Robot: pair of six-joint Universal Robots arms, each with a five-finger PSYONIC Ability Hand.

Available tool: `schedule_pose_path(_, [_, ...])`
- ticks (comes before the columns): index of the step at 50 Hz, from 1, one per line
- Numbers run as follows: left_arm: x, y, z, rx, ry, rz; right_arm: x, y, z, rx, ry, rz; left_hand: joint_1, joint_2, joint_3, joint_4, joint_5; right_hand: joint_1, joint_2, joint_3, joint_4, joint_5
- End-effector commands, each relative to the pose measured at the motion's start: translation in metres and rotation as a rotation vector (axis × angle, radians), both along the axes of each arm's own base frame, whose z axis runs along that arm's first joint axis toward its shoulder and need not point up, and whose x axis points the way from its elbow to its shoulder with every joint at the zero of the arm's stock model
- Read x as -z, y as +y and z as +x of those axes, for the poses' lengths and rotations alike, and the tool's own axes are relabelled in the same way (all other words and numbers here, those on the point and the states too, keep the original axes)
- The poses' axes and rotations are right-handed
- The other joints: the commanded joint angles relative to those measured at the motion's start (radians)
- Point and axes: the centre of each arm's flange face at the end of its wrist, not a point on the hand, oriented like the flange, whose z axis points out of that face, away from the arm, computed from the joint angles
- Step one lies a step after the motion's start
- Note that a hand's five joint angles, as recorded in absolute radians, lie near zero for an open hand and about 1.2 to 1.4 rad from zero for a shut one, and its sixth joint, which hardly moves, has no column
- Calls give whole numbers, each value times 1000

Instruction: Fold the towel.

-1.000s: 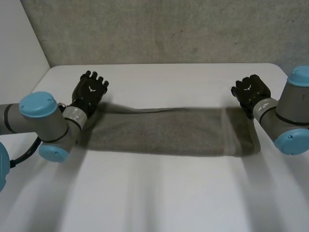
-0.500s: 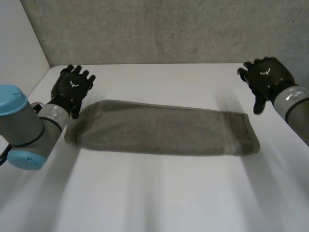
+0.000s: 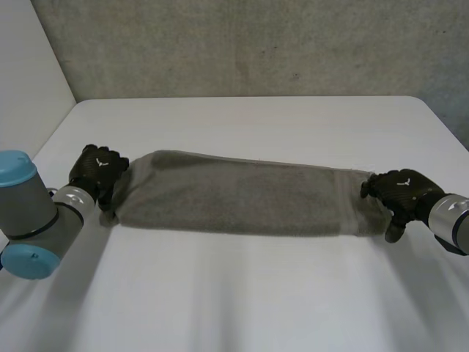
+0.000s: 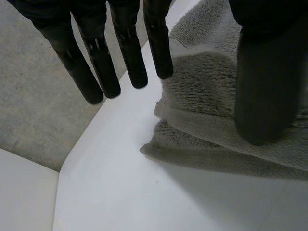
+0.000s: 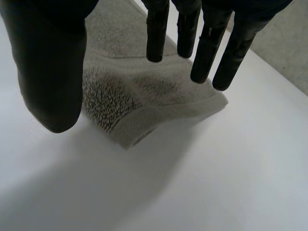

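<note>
You have the grey terry towel, folded into a long strip, lying flat across the middle of the white bench. The left robot hand sits at its left end and the right robot hand at its right end. Both have fingers straight and thumb spread over the cloth, gripping nothing.

The black left hand sits low at the end of the grey left arm, which has light-blue caps and comes in from the near left. Its fingers reach out straight, side by side, with the thumb set well apart from them. The black right hand ends the grey right wrist, which enters from the right. Its fingers are also straight, and its thumb is spread wide, leaving an open gap.
</note>
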Motion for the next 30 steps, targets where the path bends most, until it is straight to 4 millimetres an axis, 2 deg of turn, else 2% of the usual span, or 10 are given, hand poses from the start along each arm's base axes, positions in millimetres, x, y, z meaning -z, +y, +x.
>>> schedule_pose_path(1, [-1, 5, 0, 0, -3, 5, 15, -10, -2, 8, 3, 13, -12, -7, -10, -10, -184, 157, 181, 158, 146, 137])
schedule_pose_path(3, [-1, 8, 0, 3, -2, 10, 20, -15, -1, 11, 5, 5, 64, 69, 66, 66, -108, 489, 513, 491, 479, 469])
schedule_pose_path(6, [-2, 9, 0, 3, -2, 11, 21, -18, -2, 13, 5, -4, 117, 122, 119, 119, -55, 639, 662, 640, 628, 618])
schedule_pose_path(8, [-1, 13, 1, 1, -3, 18, 22, -22, -2, 21, -4, -6, 269, 274, 271, 271, 97, 901, 925, 902, 890, 881])
schedule_pose_path(10, [-1, 15, 1, -2, -5, 22, 21, -24, -3, 27, -4, -10, 351, 356, 353, 353, 179, 986, 1010, 987, 975, 966])
schedule_pose_path(16, [-6, 25, 3, -6, -7, 25, 18, -33, -15, 87, 17, -28, 511, 515, 513, 512, 338, 987, 1011, 988, 976, 967])
schedule_pose_path(25, [-19, 39, 10, -17, 4, 19, -1, -48, -45, 188, 67, -94, 481, 486, 483, 483, 309, 987, 1011, 988, 976, 967])
schedule_pose_path(28, [-21, 52, 10, -12, 4, 43, -7, -49, -58, 205, 106, -112, 291, 295, 293, 292, 118, 987, 1011, 988, 976, 967])
schedule_pose_path(29, [-22, 58, 9, -8, 4, 50, -11, -51, -65, 214, 134, -127, 61, 66, 63, 62, -111, 987, 1011, 988, 976, 967])
schedule_pose_path(30, [-22, 58, 9, -8, 4, 50, -11, -51, -66, 214, 135, -127, 59, 63, 61, 60, -114, 987, 1011, 988, 976, 967])
